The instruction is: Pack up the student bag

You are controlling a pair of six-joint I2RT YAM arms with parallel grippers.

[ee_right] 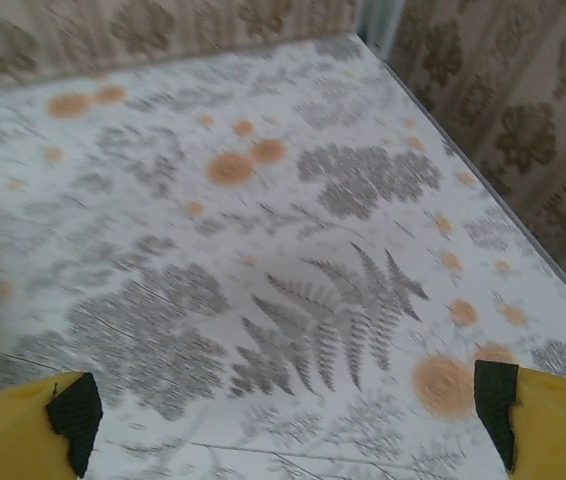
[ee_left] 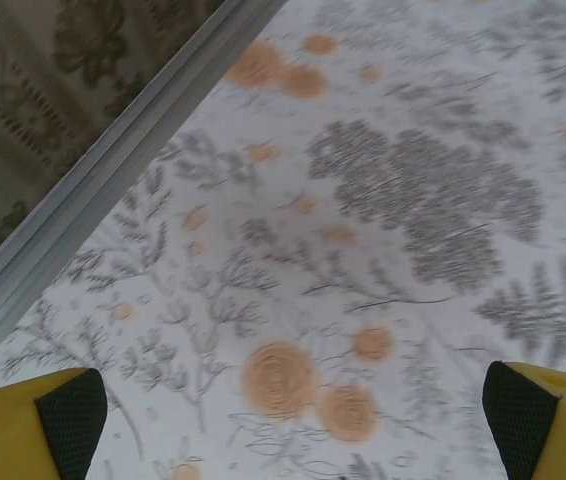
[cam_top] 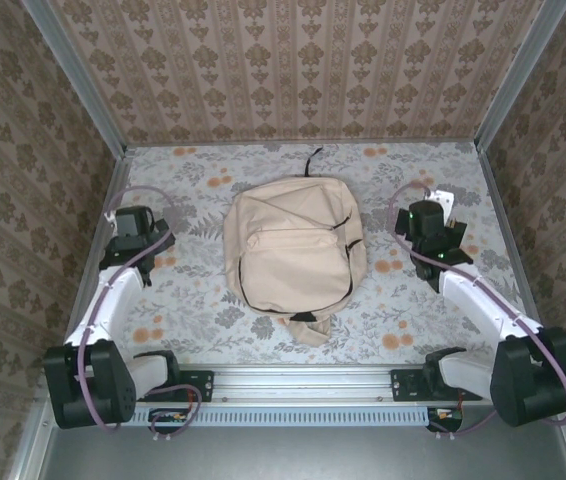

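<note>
Your left gripper and right gripper hang spread wide and empty, flanking the student bag lying mid-surface, untouched.

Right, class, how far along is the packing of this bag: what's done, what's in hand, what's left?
Done: unconfirmed. The bag lies in the middle of the table, zips apparently closed, contents hidden. In hand: nothing; the left tool and right tool are open and empty, apart from the bag on either side. Left: probably opening and filling the bag, unless it is already packed.
</note>
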